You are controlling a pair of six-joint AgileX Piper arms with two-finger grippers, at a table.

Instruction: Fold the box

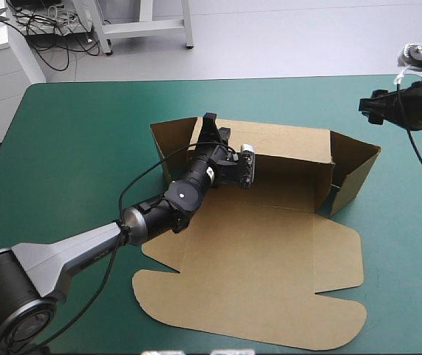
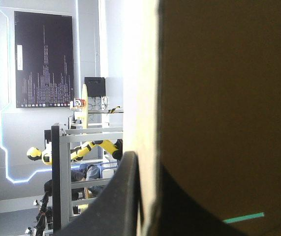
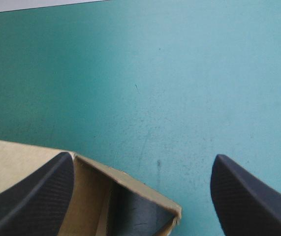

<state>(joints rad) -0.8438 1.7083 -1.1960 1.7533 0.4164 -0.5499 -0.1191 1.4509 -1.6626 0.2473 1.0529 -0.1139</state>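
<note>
- The left pincer (image 1: 210,120) is clamped on the top edge of the box's (image 1: 270,251) raised back wall, near that wall's left end. One black finger (image 2: 118,196) lies flat against the board.
- The right pincer (image 3: 140,196) hangs with its fingers wide apart over the box's right flap corner, near the right edge of the teal-green desk (image 1: 77,148).
- The box is plain, matte brown board at mid-desk. The back wall and end flaps are up, and the round-tabbed lid lies flat toward the near edge.

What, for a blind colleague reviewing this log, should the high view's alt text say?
A brown box lies half folded on a teal-green table, its rear wall and side walls raised, lid flat in front. The left gripper pinches the rear wall's left end; the right gripper hangs near the box's right corner.
</note>
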